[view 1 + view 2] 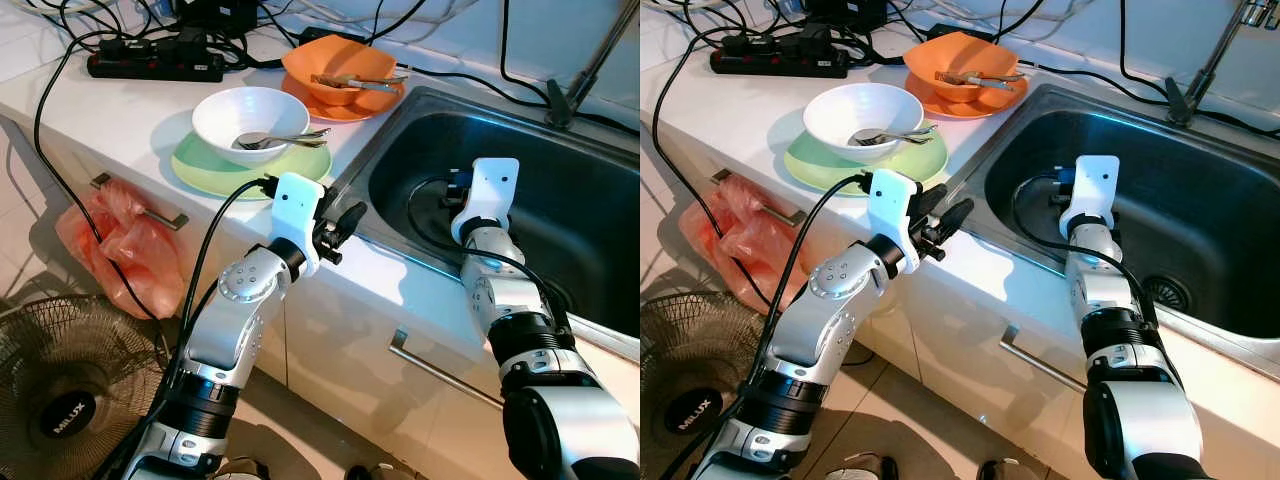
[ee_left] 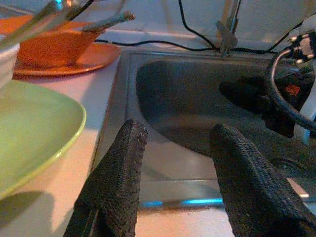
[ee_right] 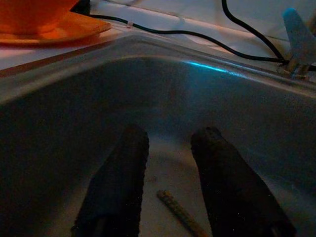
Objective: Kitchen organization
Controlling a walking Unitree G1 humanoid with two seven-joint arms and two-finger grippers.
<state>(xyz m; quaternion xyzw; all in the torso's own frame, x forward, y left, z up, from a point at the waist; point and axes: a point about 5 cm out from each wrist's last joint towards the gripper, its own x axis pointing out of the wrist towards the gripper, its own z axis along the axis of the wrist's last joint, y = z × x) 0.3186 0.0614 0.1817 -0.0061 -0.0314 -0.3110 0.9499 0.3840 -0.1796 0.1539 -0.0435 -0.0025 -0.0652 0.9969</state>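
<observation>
Right gripper (image 3: pixel 168 182), nearest item: lowered inside the sink (image 1: pixel 600 215), fingers parted, nothing between them; a thin rod-like piece (image 3: pixel 178 213), too dim to identify, lies on the sink floor just beyond the fingertips

Left gripper (image 2: pixel 175 163): fingers spread, empty, hovering over the counter's front edge at the sink's left rim, aimed across the basin

Green plate (image 1: pixel 195 160): on the counter just beside the left gripper, carrying a white bowl (image 1: pixel 245 112) with a fork and spoon (image 1: pixel 285 139) resting in it

Orange bowl (image 1: pixel 335 62): further back, on an orange plate (image 1: pixel 340 108) near the sink's back-left corner; utensils (image 1: pixel 360 82) lie across it

Power strip (image 1: pixel 155 65) with tangled cables (image 1: pixel 60 90): back-left of the counter, close to the dishes

Tap (image 1: pixel 575 85): behind the sink

Pink plastic bag (image 1: pixel 125 245): hanging from a drawer handle below the counter's front edge; a fan (image 1: pixel 70 395) stands on the floor beneath

Risks, judged: a reach for the white bowl could tip the loose cutlery out, since it merely leans on the rim; the left gripper's own cable may drag across the green plate; wet dishes moved past the power strip could splash it; stacked bowl and plate may slide apart if gripped by one edge
</observation>
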